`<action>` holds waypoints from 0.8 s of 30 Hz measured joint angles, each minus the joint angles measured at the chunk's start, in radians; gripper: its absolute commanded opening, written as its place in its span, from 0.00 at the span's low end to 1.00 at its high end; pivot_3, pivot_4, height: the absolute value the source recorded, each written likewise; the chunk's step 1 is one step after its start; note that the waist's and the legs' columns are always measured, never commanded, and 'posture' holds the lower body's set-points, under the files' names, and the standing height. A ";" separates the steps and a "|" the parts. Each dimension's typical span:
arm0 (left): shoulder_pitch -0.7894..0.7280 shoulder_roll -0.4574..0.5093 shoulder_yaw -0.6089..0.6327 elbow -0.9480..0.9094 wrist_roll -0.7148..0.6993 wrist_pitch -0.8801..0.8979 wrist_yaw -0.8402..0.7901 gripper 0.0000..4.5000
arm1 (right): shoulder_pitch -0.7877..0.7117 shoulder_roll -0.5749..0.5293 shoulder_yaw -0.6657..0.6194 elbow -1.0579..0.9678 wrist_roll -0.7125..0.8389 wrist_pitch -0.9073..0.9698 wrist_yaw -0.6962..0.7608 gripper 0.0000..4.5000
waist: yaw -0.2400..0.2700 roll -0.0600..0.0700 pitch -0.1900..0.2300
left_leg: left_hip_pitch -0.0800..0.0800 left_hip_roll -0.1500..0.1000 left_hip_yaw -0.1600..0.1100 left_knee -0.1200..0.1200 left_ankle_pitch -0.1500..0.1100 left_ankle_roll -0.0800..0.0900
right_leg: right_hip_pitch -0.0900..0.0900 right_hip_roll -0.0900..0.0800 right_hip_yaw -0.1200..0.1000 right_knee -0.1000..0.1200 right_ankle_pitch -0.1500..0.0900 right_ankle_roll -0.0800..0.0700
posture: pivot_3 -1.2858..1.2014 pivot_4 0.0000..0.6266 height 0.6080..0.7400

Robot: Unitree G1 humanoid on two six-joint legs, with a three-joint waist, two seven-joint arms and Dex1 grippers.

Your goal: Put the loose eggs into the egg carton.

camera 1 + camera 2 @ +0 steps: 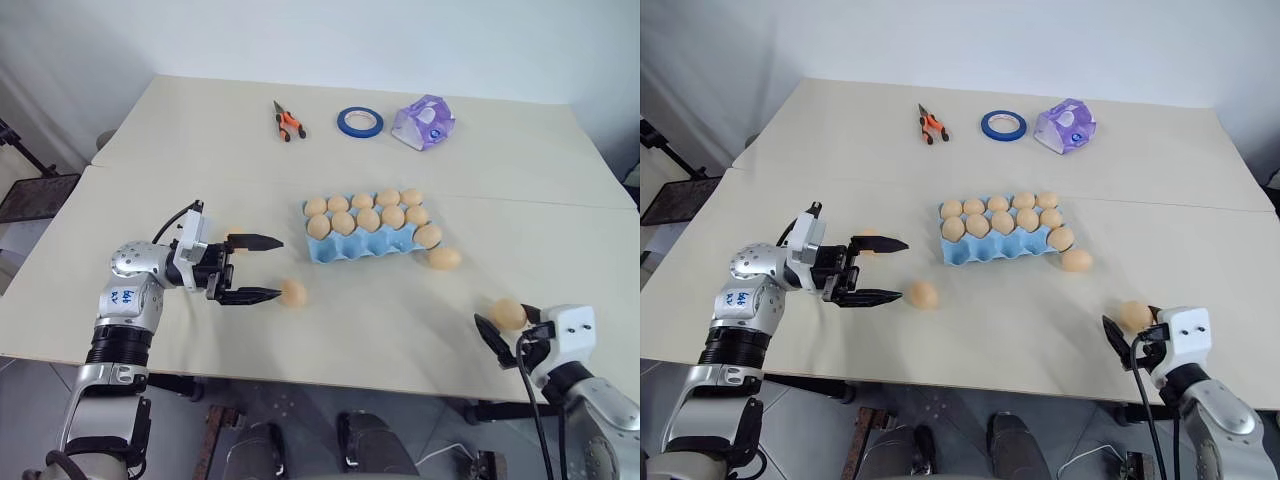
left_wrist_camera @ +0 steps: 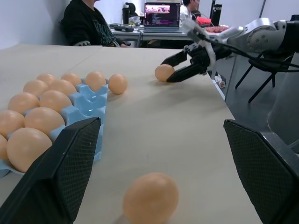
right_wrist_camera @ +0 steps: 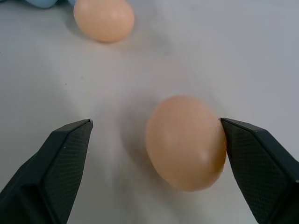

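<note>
Right wrist view puts one of the loose eggs (image 3: 186, 142) between the spread fingers of the right gripper (image 3: 154, 126), touching or nearly touching one pad while the other stands well apart. In the left eye view the left gripper (image 1: 265, 268) is open too, with a second egg (image 1: 293, 292) just off its lower fingertip at about 3 o'clock. A third egg (image 1: 443, 258) lies against the egg carton (image 1: 345, 248) at its 4 o'clock corner. The carton sits mid-table with most cups filled.

These eggs are probably light, smooth, rigid yet brittle, and apt to roll. I would grip across the widest middle, gently, with both pads square.

Only the wrist views show how each egg sits relative to the pads. Left wrist view alone shows a seated person (image 2: 88, 23) and a laptop (image 2: 162, 14) beyond the table. The head views alone show pliers (image 1: 288, 123), tape ring (image 1: 360, 122) and lilac packet (image 1: 424, 122) at the far edge.
</note>
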 measured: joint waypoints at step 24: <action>-0.001 -0.013 0.014 0.000 -0.001 -0.006 0.001 1.00 | -0.301 -0.032 0.027 -0.092 0.046 0.220 -0.122 0.36 | -0.004 0.001 0.001 | 0.000 0.000 0.000 0.000 0.000 0.000 | 0.000 0.000 0.000 0.001 0.000 0.001 | 0.52 0.24 1.00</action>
